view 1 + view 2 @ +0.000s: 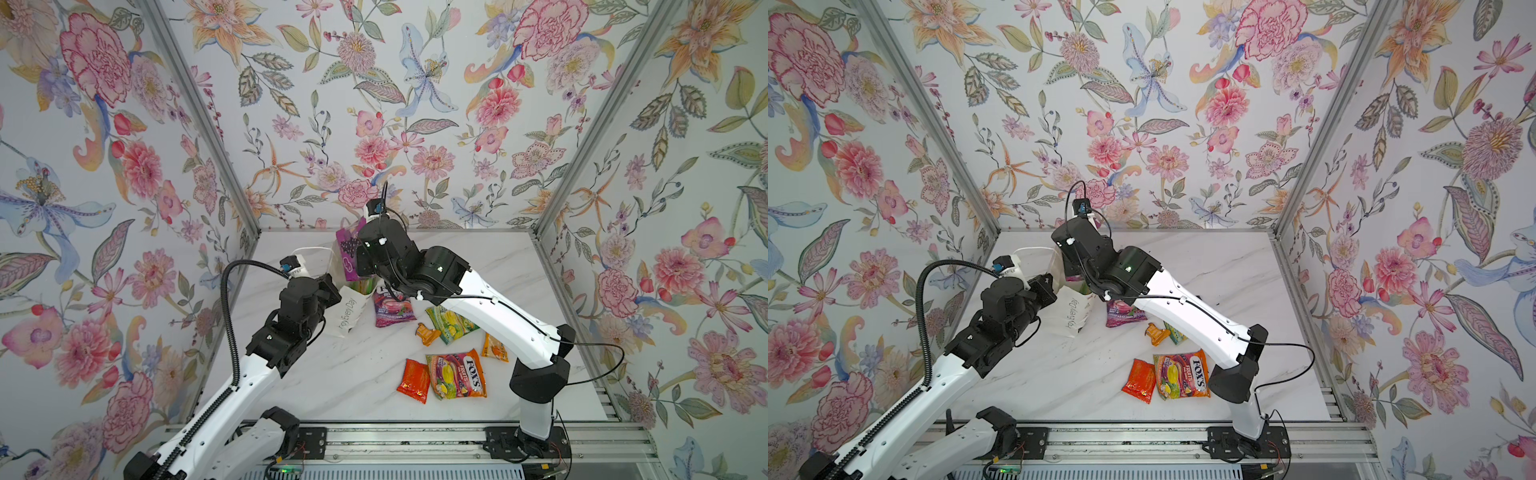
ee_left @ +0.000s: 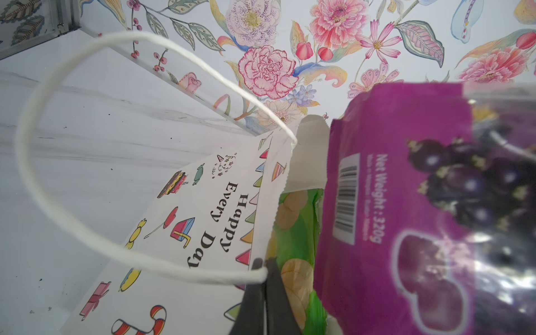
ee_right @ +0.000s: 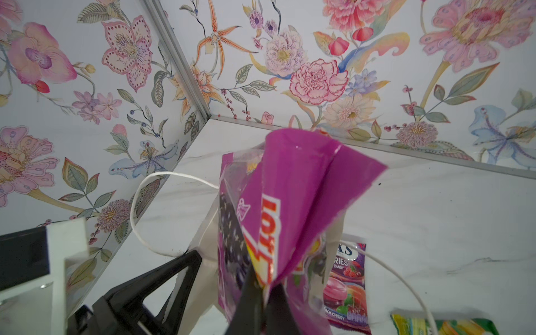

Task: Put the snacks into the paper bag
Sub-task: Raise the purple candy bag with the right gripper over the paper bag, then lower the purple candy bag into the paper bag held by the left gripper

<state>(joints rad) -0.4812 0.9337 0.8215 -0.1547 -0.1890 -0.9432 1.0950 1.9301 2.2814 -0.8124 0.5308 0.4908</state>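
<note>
Overhead, in both top views, the paper bag (image 1: pixel 353 309) stands left of the middle of the table (image 1: pixel 332 386) with its lettered side showing. The grape pack (image 1: pixel 347 249) pokes up out of the bag's mouth. The left arm (image 1: pixel 249 374) reaches in low from the left to the bag's rim. The right arm (image 1: pixel 490 311) bends over from the right with its wrist pitched down above the pack, so it is the nearer arm for the insertion. Loose snacks lie to the right of the bag, the purple FOX'S bag (image 1: pixel 392 309) just beside its foot and the orange FOX'S bag (image 1: pixel 457 374) nearer the front.

From the left wrist, the left gripper (image 2: pixel 264 266) has its jaws pressed together on the bag's rim, right where the string handle (image 2: pixel 29 174) is anchored, which keeps the mouth spread. The chips bag (image 2: pixel 293 232) already sits inside against that wall. The grape pack lies beside it, its long axis running with the bag's depth, though how far down it reaches is hidden.

From the right wrist, the right gripper (image 3: pixel 262 287) pinches a creased fold in the pack's upper part. The pack extends straight ahead of the gripper, probably into the mouth. The coming move looks like a push along the bag's long axis, then a release.
</note>
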